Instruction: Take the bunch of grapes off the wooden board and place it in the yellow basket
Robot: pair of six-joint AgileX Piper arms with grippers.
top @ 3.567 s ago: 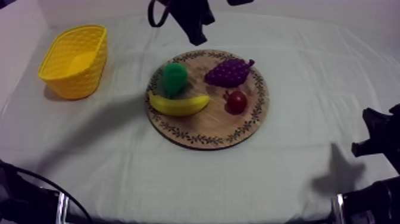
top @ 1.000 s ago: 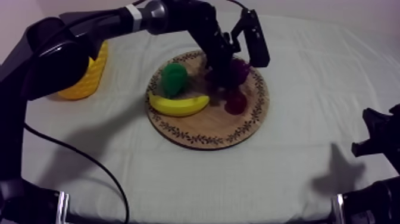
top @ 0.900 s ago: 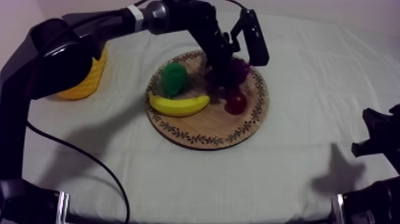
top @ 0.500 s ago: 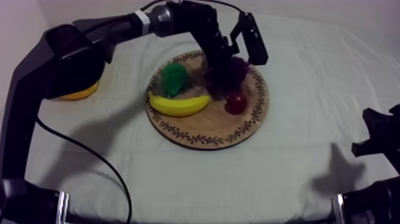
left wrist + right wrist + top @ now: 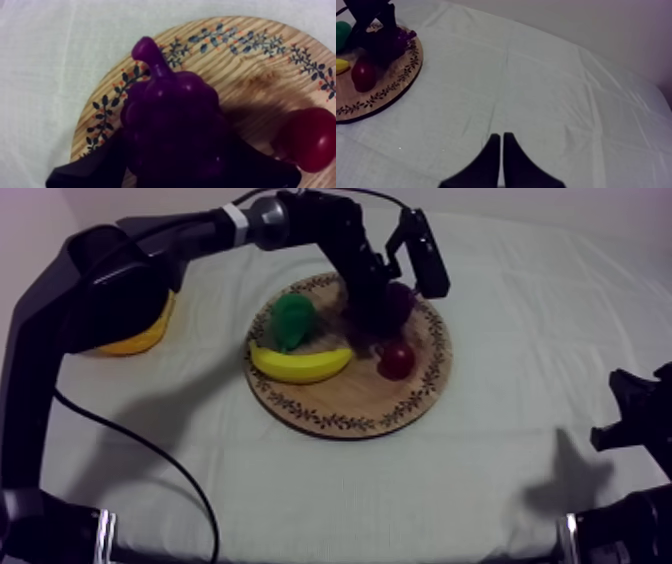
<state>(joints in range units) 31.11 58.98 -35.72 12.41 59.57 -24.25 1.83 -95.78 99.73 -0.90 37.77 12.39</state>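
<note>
The left gripper [image 5: 372, 316] pinched the bunch of grapes [image 5: 172, 120] between its two fingers, at the far part of the wooden board [image 5: 340, 413], near the small red fruit [image 5: 396, 360]. The right gripper [image 5: 502, 142], its fingers pressed together, hovered over the cloth [image 5: 536, 90].

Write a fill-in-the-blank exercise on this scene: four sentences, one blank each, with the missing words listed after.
1. The left tool is shut on the ____.
2. The small red fruit lies on the round wooden ____.
3. The right tool, over the bare cloth, is shut on ____.
4. The banana lies next to the green ____.

Missing words: bunch of grapes; board; nothing; pear.
</note>
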